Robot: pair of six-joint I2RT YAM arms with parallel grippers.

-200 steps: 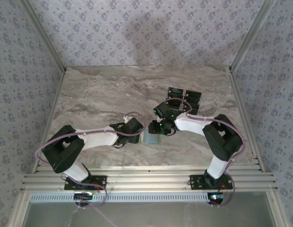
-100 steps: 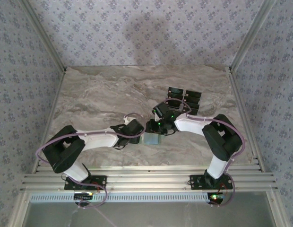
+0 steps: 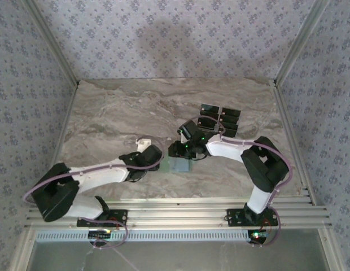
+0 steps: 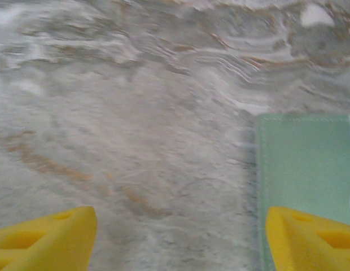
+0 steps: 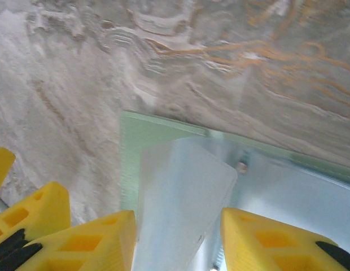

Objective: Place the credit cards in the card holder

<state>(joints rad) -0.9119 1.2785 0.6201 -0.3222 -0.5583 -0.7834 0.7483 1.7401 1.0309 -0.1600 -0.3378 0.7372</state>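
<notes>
Beyond right pincer [image 3: 176, 150], credit cards [image 3: 220, 119]; left pincer [image 4: 180, 226] beside card holder [image 4: 305, 169].

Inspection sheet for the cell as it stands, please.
Surface: marble-pattern table, nothing spilled.
Job's things: black credit cards clustered right of centre; green card holder flat near centre.
Clutter: nothing seen.
Grippers: left gripper open, one finger over the holder; right gripper over the holder, a pale sheet between its fingers, grip unclear.
Cables: purple cables looped along both arms.
Surroundings: patterned walls, aluminium rails.
</notes>
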